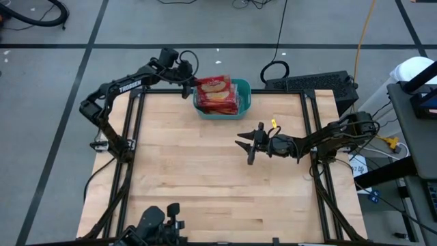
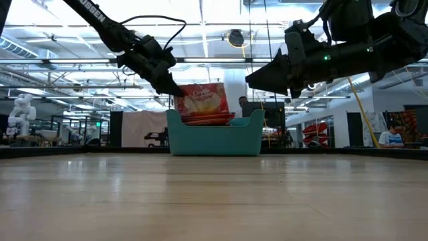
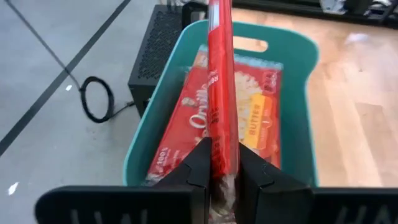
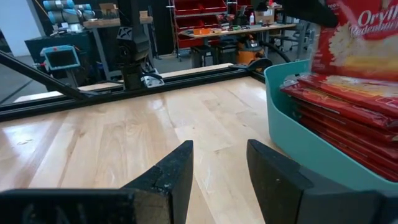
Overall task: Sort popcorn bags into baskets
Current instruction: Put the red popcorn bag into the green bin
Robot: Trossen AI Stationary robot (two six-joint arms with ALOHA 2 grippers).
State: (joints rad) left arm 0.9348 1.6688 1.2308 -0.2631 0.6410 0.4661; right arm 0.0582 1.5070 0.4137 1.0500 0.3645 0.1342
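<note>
At the far edge of the table [image 1: 218,178], the left gripper [image 1: 190,87] hangs over the left rim of the teal basket [image 1: 244,93], its fingers nearly together and pinching one red popcorn bag [image 3: 222,81] by its end. That bag stands on edge, its long axis running away from the gripper across the basket, its lower part over the stack of popcorn bags [image 1: 218,100] lying flat inside, labels up, long sides along the basket's length. The right gripper [image 1: 244,145] hovers above the bare wood right of the middle, nearer than the basket, its fingers [image 4: 177,171] partly apart with nothing between them, pointing left.
</note>
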